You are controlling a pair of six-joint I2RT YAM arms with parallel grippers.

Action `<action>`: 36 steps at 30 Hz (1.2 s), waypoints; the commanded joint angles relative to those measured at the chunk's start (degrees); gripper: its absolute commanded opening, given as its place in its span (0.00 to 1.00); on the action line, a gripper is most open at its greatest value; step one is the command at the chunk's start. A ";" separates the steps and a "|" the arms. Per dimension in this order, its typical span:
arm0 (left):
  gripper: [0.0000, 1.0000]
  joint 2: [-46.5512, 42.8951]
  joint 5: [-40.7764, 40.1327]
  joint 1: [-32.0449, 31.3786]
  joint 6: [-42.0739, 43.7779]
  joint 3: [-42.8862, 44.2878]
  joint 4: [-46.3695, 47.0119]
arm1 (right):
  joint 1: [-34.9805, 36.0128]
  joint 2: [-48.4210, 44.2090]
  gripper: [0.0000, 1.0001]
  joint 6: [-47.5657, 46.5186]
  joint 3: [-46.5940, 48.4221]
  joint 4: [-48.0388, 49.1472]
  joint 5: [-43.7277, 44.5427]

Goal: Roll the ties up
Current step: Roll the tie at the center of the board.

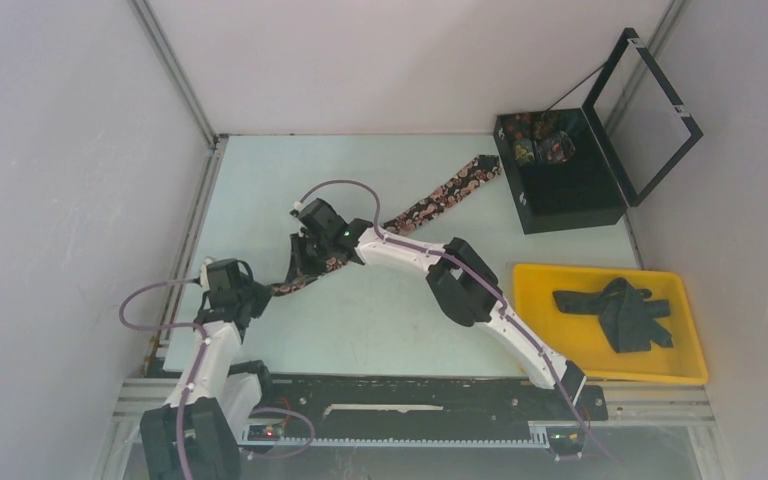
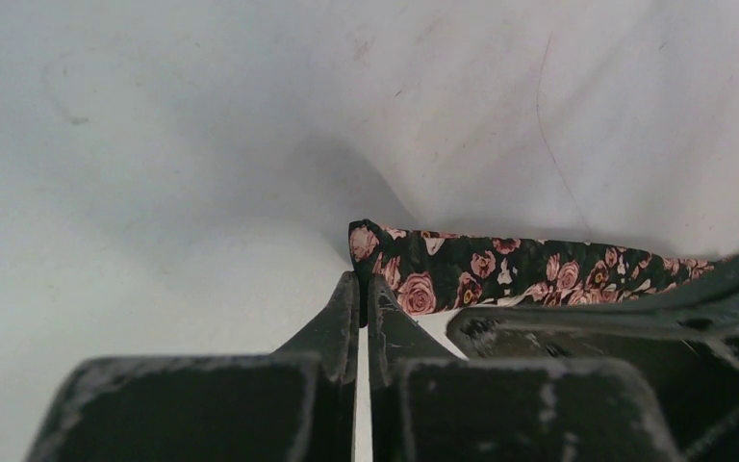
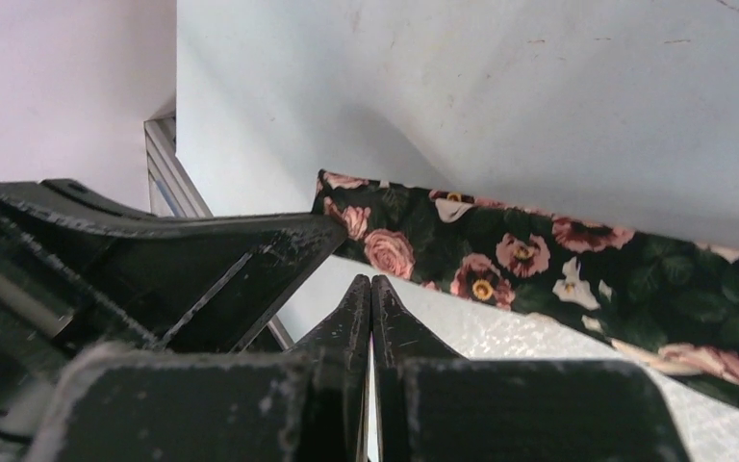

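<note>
A black tie with pink roses [image 1: 440,195] lies diagonally across the pale table, its wide end near the black box and its narrow end at the middle left. My left gripper [image 1: 263,293] is shut, with the tie's narrow end [image 2: 500,269] pinched at its fingertips [image 2: 346,298]. My right gripper [image 1: 310,265] is shut just beside it. Its tips [image 3: 358,298] rest against the near edge of the tie [image 3: 539,260] with nothing visible between them. Several dark plain ties [image 1: 620,312] lie heaped in a yellow tray.
The yellow tray [image 1: 600,375] sits at the right front. A black box [image 1: 560,200] with its lid [image 1: 650,110] open stands at the back right and holds rolled patterned ties [image 1: 535,140]. Walls close in on the left, back and right. Purple cables loop off both arms.
</note>
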 commanded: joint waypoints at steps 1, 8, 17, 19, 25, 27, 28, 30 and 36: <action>0.00 -2.53 1.08 0.48 1.20 -0.34 -2.45 | 0.28 2.35 0.00 1.03 4.40 -0.03 -1.42; 0.00 -5.89 1.38 0.45 1.03 -0.36 -5.01 | 1.13 4.57 0.00 0.88 4.87 -0.50 -1.03; 0.00 -9.08 0.93 0.48 1.63 0.13 -8.06 | 2.18 4.80 0.00 0.34 4.79 -1.72 -0.62; 0.00 -9.64 0.99 0.49 1.70 0.17 -8.45 | 2.19 4.03 0.00 -0.20 4.66 -2.06 -0.02; 0.00 -10.16 1.21 0.49 1.72 1.25 -9.60 | 2.74 3.28 0.00 -0.83 3.94 -2.51 0.51; 0.00 -10.12 1.02 0.49 1.81 1.82 -10.09 | 3.08 3.49 0.00 -0.90 3.55 -2.28 0.43; 0.00 -10.16 1.01 0.47 1.77 1.98 -10.16 | 3.21 3.55 0.00 -0.78 3.38 -2.17 0.36; 0.00 -10.05 1.38 0.47 1.68 2.38 -10.32 | 3.32 3.80 0.00 -0.66 3.11 -1.76 0.34; 0.00 -10.28 1.77 0.41 1.72 3.48 -11.74 | 3.42 4.44 0.00 -0.07 3.16 -0.19 0.00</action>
